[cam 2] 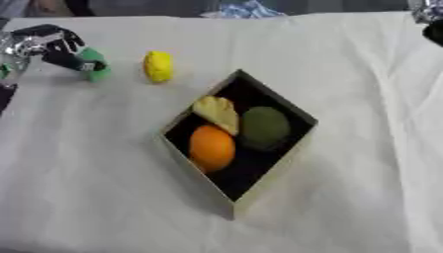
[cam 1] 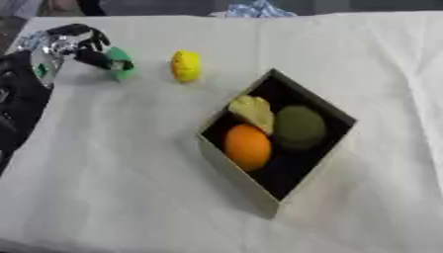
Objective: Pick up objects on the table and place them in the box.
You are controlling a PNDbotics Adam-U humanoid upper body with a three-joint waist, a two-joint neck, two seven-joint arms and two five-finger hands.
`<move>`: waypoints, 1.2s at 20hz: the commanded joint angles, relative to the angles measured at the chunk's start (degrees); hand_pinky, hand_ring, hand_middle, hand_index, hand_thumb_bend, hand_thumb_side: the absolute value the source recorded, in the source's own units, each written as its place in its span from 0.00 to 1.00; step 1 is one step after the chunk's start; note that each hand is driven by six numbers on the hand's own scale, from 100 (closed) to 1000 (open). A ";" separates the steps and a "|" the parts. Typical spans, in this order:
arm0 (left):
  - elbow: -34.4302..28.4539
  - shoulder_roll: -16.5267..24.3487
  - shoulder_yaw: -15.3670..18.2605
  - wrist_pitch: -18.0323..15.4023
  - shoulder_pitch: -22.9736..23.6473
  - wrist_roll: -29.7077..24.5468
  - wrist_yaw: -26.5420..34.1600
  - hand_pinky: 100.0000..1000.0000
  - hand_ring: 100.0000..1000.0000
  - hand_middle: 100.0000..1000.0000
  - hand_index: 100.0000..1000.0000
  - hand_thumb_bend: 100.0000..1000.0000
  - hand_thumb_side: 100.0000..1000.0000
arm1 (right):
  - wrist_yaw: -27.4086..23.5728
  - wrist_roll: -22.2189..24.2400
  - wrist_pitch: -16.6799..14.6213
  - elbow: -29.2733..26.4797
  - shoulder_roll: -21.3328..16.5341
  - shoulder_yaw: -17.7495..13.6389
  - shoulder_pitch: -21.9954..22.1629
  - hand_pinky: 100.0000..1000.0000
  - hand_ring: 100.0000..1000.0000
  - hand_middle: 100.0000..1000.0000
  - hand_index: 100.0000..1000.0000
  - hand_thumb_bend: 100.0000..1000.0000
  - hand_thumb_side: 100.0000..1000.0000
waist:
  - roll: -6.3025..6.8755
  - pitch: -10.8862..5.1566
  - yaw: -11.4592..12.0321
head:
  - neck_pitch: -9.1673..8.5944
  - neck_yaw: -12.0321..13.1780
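White cloth covered the desk (cam 1: 130, 188), rumpled toward the far right. At its far left corner the left robot hand (cam 1: 86, 47) had its dark fingers curled round a small green object (cam 1: 123, 65), which sat at or just above the cloth; I could not tell which. Just beside it lay a yellow object (cam 1: 186, 65), apart from the hand. Nearer the middle stood the open box (cam 1: 259, 195), turned cornerwise, already holding an orange (cam 1: 247, 146), a dark green round fruit (cam 1: 299, 126) and a pale yellow piece (cam 1: 252, 112).

To do the step well, I judged the hand should lift the green object clear of the yellow one, carry it over the box's near empty corner, and release it low. A dark part at the right eye view's top right corner (cam 2: 431, 24) was probably the right arm; its fingers could not be made out. No brand, label or writing was legible anywhere.
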 commanded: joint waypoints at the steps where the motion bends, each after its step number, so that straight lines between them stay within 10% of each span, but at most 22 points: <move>1: 0.13 1.09 0.80 0.42 -1.39 0.26 -0.18 0.79 0.76 0.69 0.85 0.51 0.61 | -0.16 -0.30 -0.01 -1.09 -0.81 -0.64 -0.77 0.91 0.90 0.64 0.73 0.00 0.36 | -0.15 -0.98 -0.07 | -0.72 0.25; 10: 0.74 0.77 1.02 0.81 -1.33 0.34 0.27 0.78 0.74 0.67 0.83 0.45 0.59 | -0.25 -0.41 0.05 -1.11 -0.77 -0.66 -0.79 0.91 0.90 0.64 0.73 0.00 0.36 | -0.18 -0.83 -0.17 | -0.79 0.36; 12: 0.49 0.59 1.24 0.85 -1.38 0.33 0.85 0.74 0.66 0.56 0.73 0.19 0.38 | -0.23 -0.49 0.08 -1.09 -0.64 -0.70 -0.68 0.91 0.90 0.64 0.73 0.00 0.36 | -0.16 -0.99 -0.10 | -0.66 0.38; 20: -3.26 0.83 1.06 0.73 -1.73 1.68 3.74 0.71 0.59 0.49 0.67 0.00 0.00 | 0.10 -0.72 0.07 -1.18 -0.51 -0.74 -0.46 0.91 0.90 0.64 0.73 0.00 0.36 | -0.15 -1.48 -0.20 | -0.43 0.13; 24: -9.03 0.67 -1.61 -2.57 -3.78 4.36 7.22 0.71 0.58 0.48 0.65 0.00 0.02 | 0.16 -0.74 0.01 -1.04 -0.78 -0.74 -0.27 0.91 0.90 0.63 0.73 0.00 0.36 | -0.07 -1.71 -0.06 | 0.02 -0.26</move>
